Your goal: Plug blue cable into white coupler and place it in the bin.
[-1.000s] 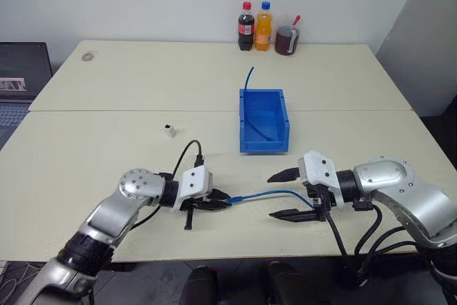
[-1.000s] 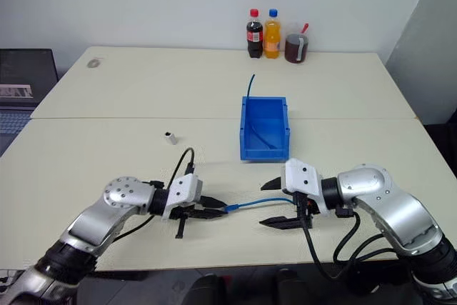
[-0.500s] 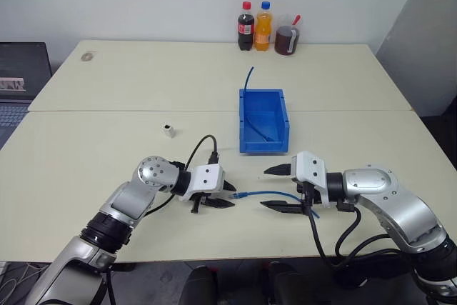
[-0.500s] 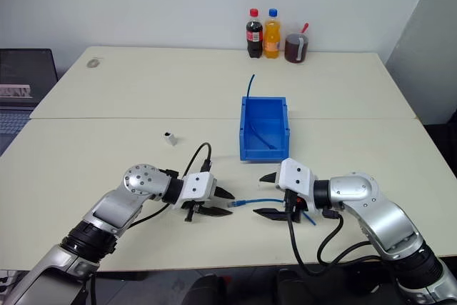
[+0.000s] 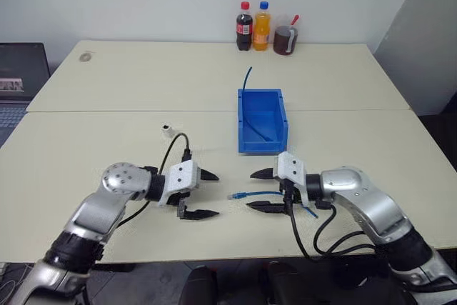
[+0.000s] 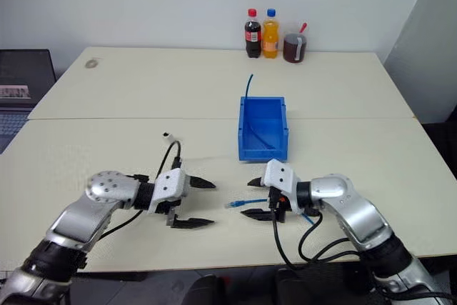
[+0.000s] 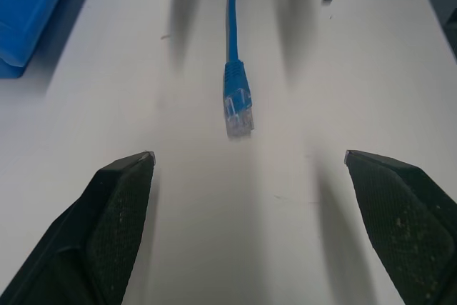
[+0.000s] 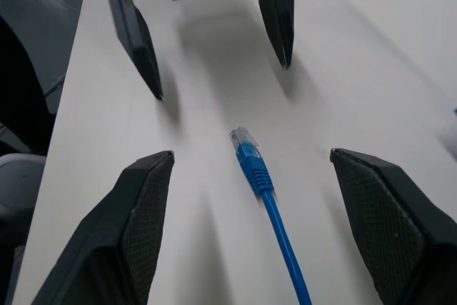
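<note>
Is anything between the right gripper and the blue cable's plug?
Nothing visible. The blue cable lies on the table with its plug end between the open right gripper and the open left gripper, bare tabletop around it.

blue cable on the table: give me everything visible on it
The blue cable is a thin, bright light-blue cord ending in a small clear plug behind a blue boot. It lies flat on the table, unplugged. The plug end rests loose between the open left gripper and open right gripper; neither touches it.

Bright, even room light; soft shadows under end effector fingers; wrist views sl. blurred near foreground.
</note>
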Motion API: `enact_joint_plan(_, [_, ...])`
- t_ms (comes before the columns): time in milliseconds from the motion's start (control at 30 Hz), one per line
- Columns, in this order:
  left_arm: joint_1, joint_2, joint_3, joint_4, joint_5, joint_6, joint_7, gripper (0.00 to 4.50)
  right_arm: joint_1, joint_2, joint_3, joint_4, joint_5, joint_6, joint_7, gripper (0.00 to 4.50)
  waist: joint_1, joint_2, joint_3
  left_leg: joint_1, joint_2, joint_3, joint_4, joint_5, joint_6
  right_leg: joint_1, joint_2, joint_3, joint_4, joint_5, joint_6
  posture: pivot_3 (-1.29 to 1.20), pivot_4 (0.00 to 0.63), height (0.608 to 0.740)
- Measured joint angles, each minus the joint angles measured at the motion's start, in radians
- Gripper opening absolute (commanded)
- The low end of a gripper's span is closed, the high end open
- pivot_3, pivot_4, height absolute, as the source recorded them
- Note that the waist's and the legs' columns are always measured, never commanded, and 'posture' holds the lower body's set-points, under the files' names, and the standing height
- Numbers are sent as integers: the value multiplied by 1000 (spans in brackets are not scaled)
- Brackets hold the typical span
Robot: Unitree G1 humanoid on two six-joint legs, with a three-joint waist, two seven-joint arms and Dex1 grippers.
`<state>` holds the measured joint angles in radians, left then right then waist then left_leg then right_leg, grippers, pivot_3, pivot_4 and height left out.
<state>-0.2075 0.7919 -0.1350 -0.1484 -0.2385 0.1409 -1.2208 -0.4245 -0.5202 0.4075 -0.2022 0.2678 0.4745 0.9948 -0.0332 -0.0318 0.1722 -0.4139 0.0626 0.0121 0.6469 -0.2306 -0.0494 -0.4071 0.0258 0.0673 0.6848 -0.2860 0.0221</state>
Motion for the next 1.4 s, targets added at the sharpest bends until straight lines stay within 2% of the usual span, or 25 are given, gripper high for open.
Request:
enact_joint_plan(100, [107,-17,57,-46,-7,-40,59,4472,-49,22,31,127,-15,-59,75,3733,1,0,0,1,0,1,0,0,0,0,0,1,0,2,-4,0,150,740])
enact_joint_plan(267, [186,-46,91,-106,-6,-46,146,4472,-122,41,57,311,-58,-155,166,3733,7,0,0,1,-1,1,0,0,0,0,-1,0,1,2,-4,0,150,740])
enact_joint_plan(300, [196,-49,92,-116,-1,-49,161,4500,-126,47,57,342,-60,-164,177,3346,6,0,0,1,-1,1,0,0,0,0,-1,0,1,2,-4,0,150,740])
enact_joint_plan(500, [232,-52,106,-135,12,-66,215,4500,-145,72,55,422,-89,-221,213,1778,3,0,0,3,0,2,0,0,0,0,-1,1,3,2,-5,0,150,740])
enact_joint_plan(633, [249,-52,108,-139,12,-67,228,4500,-145,94,52,442,-91,-226,225,1082,1,0,0,5,0,3,0,0,0,1,-1,2,6,2,-5,0,150,740])
enact_joint_plan(767, [248,-51,109,-139,12,-67,228,4500,-145,104,52,445,-96,-220,227,15,1,0,0,6,0,3,0,0,0,1,-1,2,6,2,-6,0,150,740])
enact_joint_plan(967, [228,-52,107,-139,10,-66,228,4500,-139,106,45,433,-98,-200,224,15,2,0,0,6,0,3,0,0,0,1,-1,2,7,2,-6,0,150,740])
enact_joint_plan(1100, [193,-73,103,-141,-17,-32,231,4500,-122,63,21,352,-87,-142,225,15,3,0,0,5,-1,3,0,0,0,1,-1,2,7,2,-6,0,150,740])
enact_joint_plan(1200, [152,-88,107,-167,-153,147,234,4500,-116,-4,-34,237,-49,-81,227,15,3,0,0,5,-1,2,0,0,0,1,-1,1,7,-1,-1,0,150,740])
enact_joint_plan(1300, [100,-78,130,-200,-352,392,225,4500,-120,-61,-85,139,-22,-48,228,15,1,-1,0,5,0,1,0,0,0,1,0,1,7,-1,-1,0,150,740])
enact_joint_plan(1400, [39,-46,131,-193,-451,533,184,4500,-128,-106,-93,87,-23,-56,245,15,-3,-1,0,6,0,1,0,0,0,1,1,1,8,-1,-1,0,150,740])
